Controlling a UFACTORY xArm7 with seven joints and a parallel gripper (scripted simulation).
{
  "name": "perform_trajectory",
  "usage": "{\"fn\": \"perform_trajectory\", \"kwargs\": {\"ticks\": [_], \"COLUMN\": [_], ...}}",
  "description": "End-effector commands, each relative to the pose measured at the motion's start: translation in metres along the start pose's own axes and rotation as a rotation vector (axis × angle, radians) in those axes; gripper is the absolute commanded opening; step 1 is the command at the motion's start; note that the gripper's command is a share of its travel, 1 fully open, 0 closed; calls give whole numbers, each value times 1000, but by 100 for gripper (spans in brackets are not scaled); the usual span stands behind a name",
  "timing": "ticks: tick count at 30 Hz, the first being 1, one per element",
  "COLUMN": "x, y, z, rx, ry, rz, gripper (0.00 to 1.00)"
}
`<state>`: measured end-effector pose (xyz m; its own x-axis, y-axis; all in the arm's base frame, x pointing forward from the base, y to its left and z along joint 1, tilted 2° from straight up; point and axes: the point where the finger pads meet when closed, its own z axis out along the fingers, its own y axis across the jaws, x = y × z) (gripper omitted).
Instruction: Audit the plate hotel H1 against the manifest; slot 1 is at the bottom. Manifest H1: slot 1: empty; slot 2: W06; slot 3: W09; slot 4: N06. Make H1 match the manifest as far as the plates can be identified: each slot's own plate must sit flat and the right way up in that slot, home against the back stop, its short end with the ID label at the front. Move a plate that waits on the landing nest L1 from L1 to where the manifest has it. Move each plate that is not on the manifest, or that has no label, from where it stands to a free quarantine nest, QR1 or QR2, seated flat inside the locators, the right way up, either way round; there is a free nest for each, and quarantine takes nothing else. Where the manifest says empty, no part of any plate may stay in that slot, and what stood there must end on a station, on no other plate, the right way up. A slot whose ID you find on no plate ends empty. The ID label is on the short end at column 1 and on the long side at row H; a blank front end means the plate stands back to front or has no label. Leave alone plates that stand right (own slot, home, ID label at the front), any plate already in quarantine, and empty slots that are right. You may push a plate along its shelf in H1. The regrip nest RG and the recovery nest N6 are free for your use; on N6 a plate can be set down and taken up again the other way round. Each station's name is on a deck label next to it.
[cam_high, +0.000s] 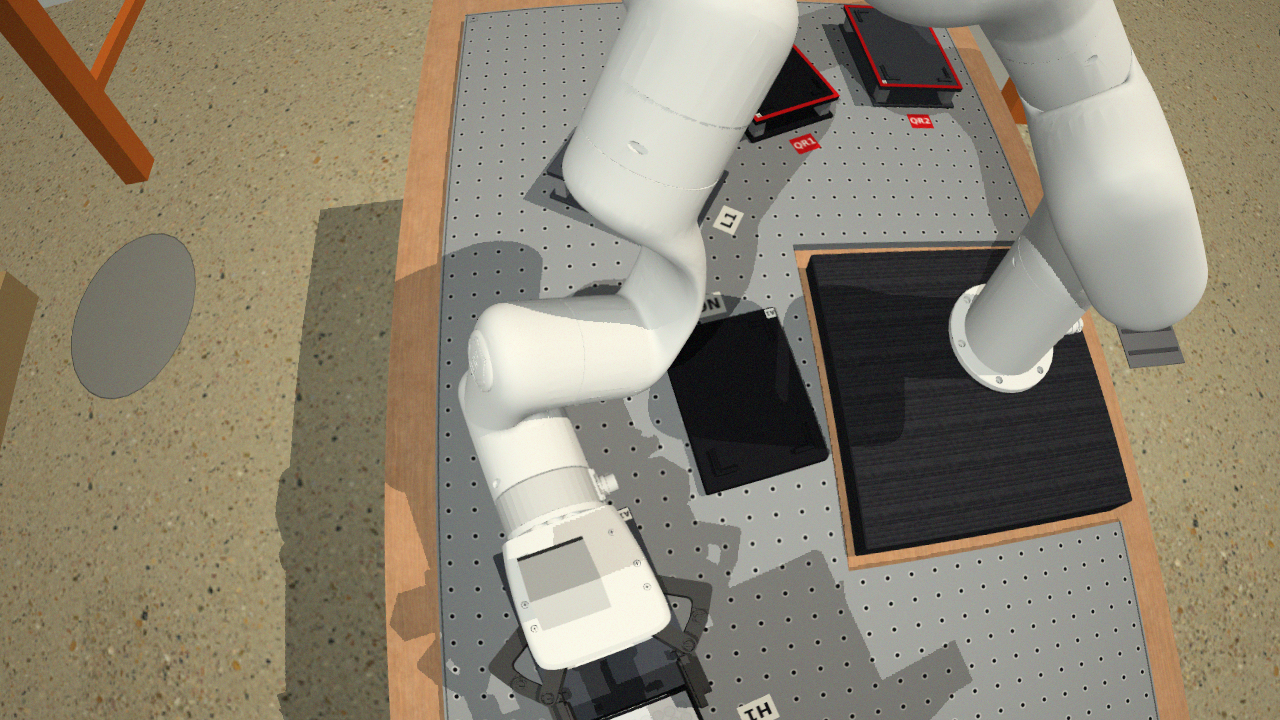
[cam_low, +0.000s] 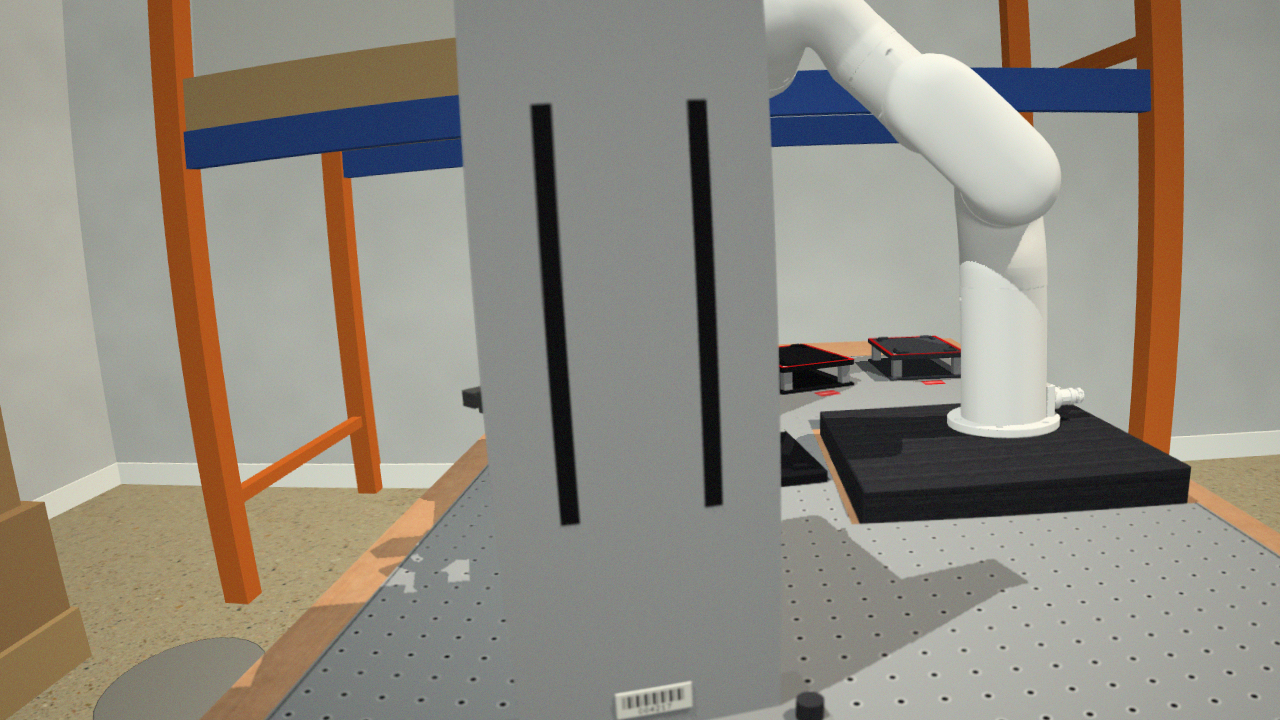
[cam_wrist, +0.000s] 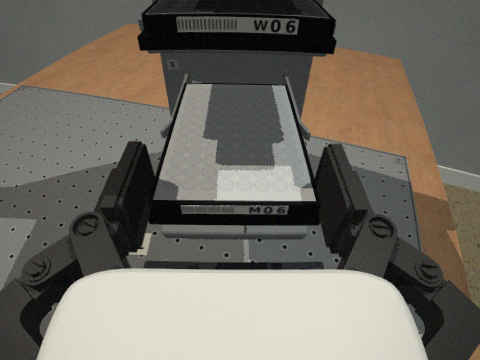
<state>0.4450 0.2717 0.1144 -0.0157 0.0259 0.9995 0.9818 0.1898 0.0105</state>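
Jaws gripping right-way-up plate | W06 plate shelved above

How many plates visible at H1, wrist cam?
2. One labelled W06 sits in slot 2; a second, its label reading M06, is held in the hand, drawn out of slot 1. Higher slots are out of frame.

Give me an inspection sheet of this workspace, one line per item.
Surface: perforated grey deck on a wood-edged table.
Job's things: W06 plate in slot 2 of the hotel, label forward; second plate at slot 1 level, partly drawn out, label M06. QR1 nest and QR2 nest carry no plate.
Clutter: nothing seen.
Gripper: gripper shut on the second plate's long sides.
Cables: nothing seen.
Surroundings: orange frame, sandy floor.
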Motion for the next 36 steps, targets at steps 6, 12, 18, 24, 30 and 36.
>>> {"fn": "perform_trajectory", "kwargs": {"ticks": [6,12,18,24,30,36], "x": [1,1,1,1,1,1], "y": [1,1,1,1,1,1], "z": [-16,-24,-32,-42,-49,-59], "rx": [0,0,0,0,0,0], "ry": [0,0,0,0,0,-1], "rz": [-4,-4,-4,-4,-4,-4], "gripper": [0,0,0,0,0,0]}}
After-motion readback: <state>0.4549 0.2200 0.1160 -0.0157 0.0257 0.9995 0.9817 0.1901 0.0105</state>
